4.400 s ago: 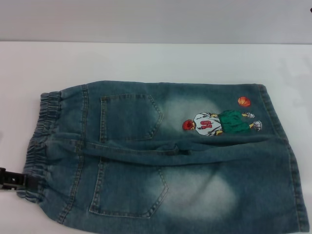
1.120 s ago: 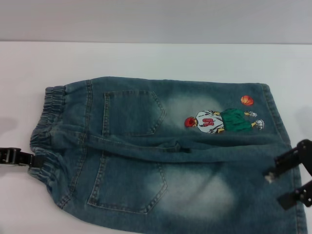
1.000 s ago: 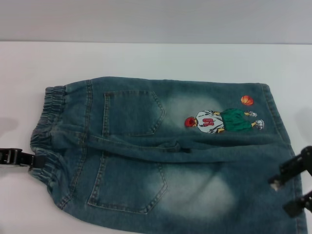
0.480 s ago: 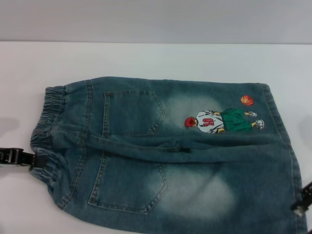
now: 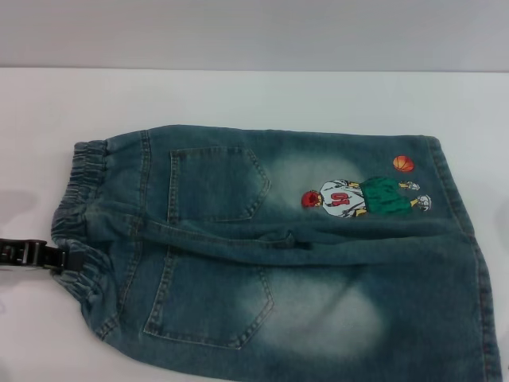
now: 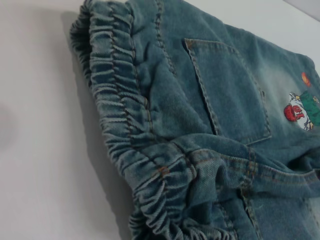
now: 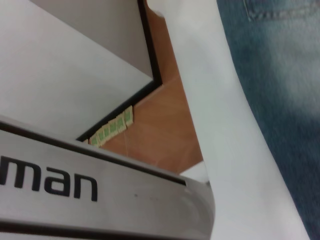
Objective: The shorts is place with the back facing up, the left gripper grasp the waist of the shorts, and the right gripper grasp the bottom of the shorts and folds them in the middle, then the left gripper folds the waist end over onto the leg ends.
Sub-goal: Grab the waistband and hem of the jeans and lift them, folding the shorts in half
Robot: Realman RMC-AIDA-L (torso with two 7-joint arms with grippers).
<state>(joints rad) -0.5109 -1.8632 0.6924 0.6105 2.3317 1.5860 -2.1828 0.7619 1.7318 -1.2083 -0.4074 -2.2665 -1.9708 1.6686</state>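
the shorts [image 5: 278, 247] were laid lengthwise across the table [image 5: 238, 95], waist held in the left gripper [image 5: 32, 256], whose fingers were nearly closed.

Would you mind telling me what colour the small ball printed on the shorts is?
Orange; the ball on the shorts shows best in the head view.

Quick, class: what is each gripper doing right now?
Left gripper: at the shorts' waistband, gripping it.
Right gripper: out of view.
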